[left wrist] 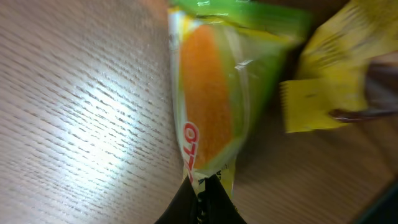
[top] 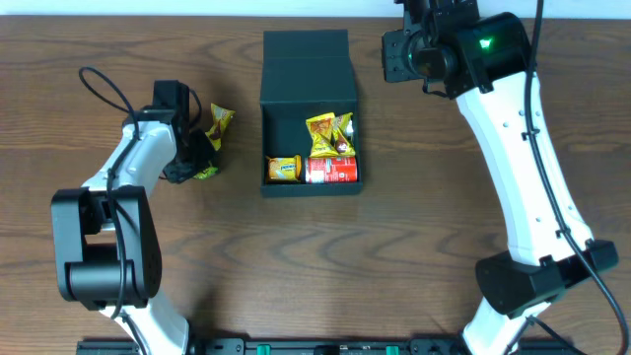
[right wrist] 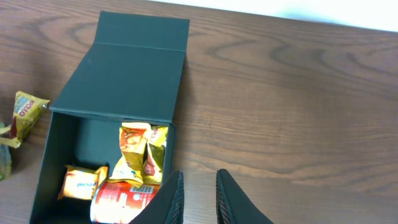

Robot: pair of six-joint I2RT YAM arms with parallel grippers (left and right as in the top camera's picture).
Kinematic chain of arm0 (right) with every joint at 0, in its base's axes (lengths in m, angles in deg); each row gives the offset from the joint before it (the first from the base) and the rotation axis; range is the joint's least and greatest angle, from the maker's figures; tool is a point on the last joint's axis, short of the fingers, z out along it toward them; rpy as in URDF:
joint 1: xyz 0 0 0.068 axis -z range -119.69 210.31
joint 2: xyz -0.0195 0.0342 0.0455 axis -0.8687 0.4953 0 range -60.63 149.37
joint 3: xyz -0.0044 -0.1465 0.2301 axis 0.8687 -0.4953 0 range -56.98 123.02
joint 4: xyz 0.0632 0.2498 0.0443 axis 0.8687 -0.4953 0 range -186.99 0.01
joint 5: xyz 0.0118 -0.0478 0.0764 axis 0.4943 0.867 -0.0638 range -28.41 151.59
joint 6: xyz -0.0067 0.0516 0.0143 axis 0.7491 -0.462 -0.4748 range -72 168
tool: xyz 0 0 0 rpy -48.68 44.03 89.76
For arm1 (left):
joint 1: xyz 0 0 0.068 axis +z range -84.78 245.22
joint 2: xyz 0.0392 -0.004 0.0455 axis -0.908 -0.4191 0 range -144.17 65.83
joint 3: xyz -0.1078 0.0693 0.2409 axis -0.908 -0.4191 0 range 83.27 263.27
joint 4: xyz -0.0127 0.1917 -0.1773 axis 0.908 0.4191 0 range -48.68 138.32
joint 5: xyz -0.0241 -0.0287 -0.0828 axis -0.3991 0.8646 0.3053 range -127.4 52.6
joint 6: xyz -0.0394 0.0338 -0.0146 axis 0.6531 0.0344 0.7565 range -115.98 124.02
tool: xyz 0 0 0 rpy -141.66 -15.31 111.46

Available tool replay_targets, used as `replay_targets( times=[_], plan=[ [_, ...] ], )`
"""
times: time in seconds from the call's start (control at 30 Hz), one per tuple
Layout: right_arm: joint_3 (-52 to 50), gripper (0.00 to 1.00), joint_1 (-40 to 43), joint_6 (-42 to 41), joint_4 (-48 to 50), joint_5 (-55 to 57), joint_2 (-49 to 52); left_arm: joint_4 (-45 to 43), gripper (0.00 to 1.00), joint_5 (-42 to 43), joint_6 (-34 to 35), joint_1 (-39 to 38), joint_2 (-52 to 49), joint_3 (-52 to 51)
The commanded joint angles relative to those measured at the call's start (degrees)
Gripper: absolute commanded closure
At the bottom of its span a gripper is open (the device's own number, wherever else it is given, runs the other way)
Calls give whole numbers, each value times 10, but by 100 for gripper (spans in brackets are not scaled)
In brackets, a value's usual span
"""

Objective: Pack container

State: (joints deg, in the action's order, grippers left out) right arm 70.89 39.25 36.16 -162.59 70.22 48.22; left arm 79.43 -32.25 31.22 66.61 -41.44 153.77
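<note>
container: the dark box is sitting in the upper middle of the overhead frame, with its flap lid folded back toward the top edge.
already packed: a red can, a small yellow packet and two yellow-and-red triangular packets are being kept in the lower half of the box.
left gripper: the left gripper is being clenched on the bottom seam of a green-and-orange snack packet, at centre left of the overhead frame, well apart from the box. whether the packet is being lifted off the wooden table cannot be told.
loose packet: a yellow crinkled packet is lying just beside it, toward the upper right.
right gripper: the right gripper is being held high over the bare table to the right of the box, fingers narrowly parted, nothing between them.
progress: roughly two thirds is judged done. two packets are waiting outside, and the lid is not yet shut.
</note>
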Motion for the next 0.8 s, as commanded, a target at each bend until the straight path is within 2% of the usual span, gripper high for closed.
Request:
replay_targets(
  times=[0.0, 0.2, 0.47, 0.57, 0.77],
  plan=[
    [2, 82, 4, 8, 1, 4, -1, 11, 94, -12, -4, -6, 55, 38],
    [2, 82, 25, 8, -1, 4, -1, 8, 94, -57, -26, -79, 143, 39],
    [2, 83, 53, 7, -5, 4, -1, -42, 94, -86, -25, -238, 129, 39],
    [2, 84, 54, 7, -9, 4, -1, -63, 94, -69, -1, -252, 87, 39],
    [2, 85, 55, 8, -21, 4, -1, -102, 94, -25, -17, -254, 48, 39]
  ],
)
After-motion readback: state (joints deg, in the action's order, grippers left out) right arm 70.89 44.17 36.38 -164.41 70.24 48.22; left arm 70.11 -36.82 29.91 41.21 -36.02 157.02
